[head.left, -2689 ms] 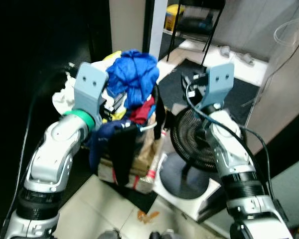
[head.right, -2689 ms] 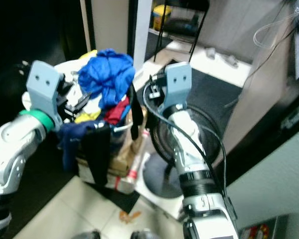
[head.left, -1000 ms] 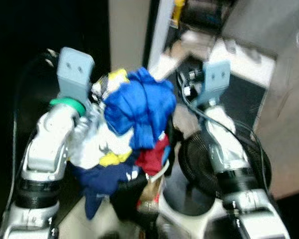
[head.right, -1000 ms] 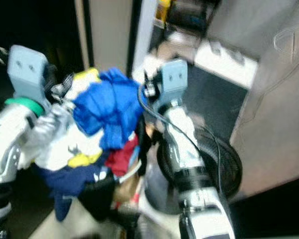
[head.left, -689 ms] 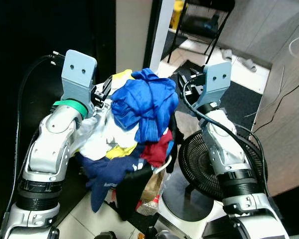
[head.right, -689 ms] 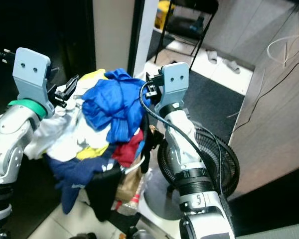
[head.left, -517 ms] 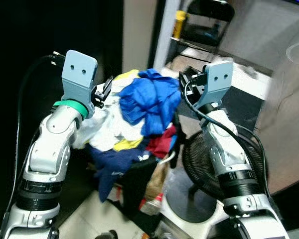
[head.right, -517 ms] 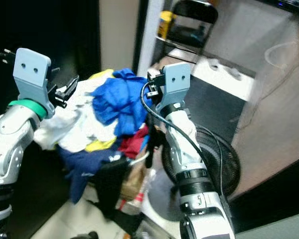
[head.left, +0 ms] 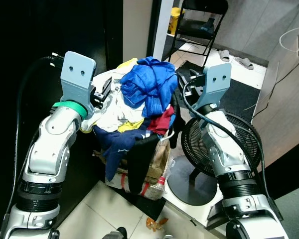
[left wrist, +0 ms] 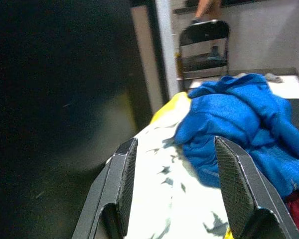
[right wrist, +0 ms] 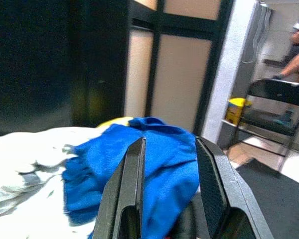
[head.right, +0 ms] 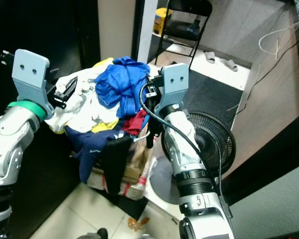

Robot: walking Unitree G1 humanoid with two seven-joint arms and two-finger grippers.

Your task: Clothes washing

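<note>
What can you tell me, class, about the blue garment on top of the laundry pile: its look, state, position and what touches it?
The blue garment is a bright royal-blue cloth, soft and heavily crumpled, bunched into a loose heap with deep folds rather than laid flat. It crowns the laundry pile, resting on a white printed garment and above red cloth. The left gripper and right gripper flank it with fingers open; whether either touches it cannot be told.

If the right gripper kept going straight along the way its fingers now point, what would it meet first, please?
Most likely the blue garment on top of the laundry pile. The right gripper, fingers apart, looks straight at it in the right wrist view, with nothing in between. How near it is I cannot judge.
</note>
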